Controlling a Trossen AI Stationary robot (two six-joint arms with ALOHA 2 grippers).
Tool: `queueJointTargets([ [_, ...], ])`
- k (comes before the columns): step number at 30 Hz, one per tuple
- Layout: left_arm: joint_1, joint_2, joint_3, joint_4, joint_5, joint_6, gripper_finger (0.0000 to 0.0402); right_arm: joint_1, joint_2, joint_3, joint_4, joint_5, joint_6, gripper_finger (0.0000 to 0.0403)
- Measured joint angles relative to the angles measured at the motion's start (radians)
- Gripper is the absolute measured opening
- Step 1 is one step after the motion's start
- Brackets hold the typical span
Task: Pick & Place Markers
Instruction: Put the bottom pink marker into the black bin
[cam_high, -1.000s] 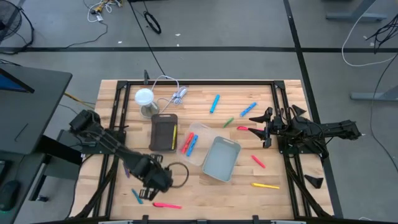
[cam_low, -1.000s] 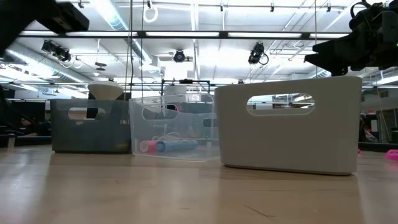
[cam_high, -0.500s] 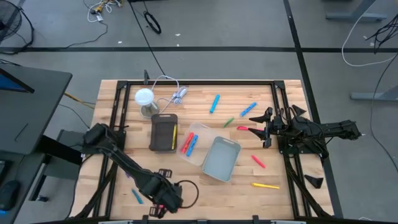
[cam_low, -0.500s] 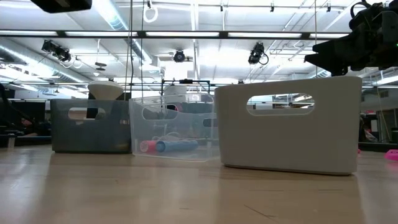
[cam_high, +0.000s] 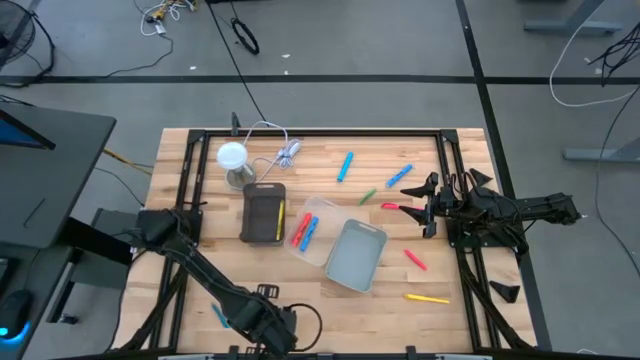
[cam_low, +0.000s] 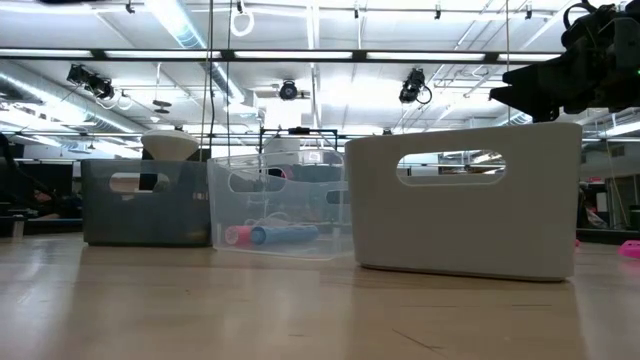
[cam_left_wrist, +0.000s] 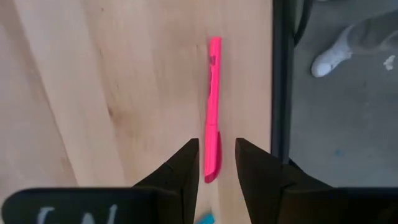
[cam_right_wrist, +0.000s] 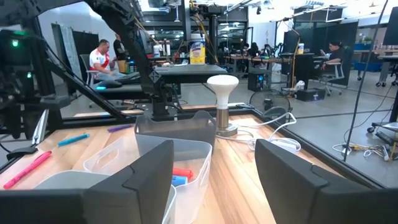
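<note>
In the left wrist view, a pink marker lies flat on the wood beside the black rail at the table's near edge. My left gripper hangs open above its near end, one finger on each side, along its length. In the high view this gripper hides that marker. More markers lie loose: two blue, green, pink, red, yellow-and-pink and blue. My right gripper waits open at the table's right side, beside the pink one.
Three bins stand mid-table: a dark one holding a yellow marker, a clear one with red and blue markers, and a pale one. A white lamp and a cable bundle sit at the far left. Black frame rails run along the table edges.
My left gripper has travelled toward the table's near edge and a little to the right, ending over the pink marker that lay there in the open a second ago. My right arm and the markers have stayed put.
</note>
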Motion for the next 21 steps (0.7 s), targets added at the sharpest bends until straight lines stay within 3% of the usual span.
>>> queueJointTargets([
  [13, -0.035, 0.119, 0.000, 0.090, 0.037, -0.015, 0.0110, 0.000, 0.000, 0.000, 0.000, 0.000, 0.000, 0.0229],
  [21, -0.025, 0.142, -0.001, 0.096, -0.028, -0.015, 0.0110, 0.000, 0.000, 0.000, 0.000, 0.000, 0.000, 0.0229],
])
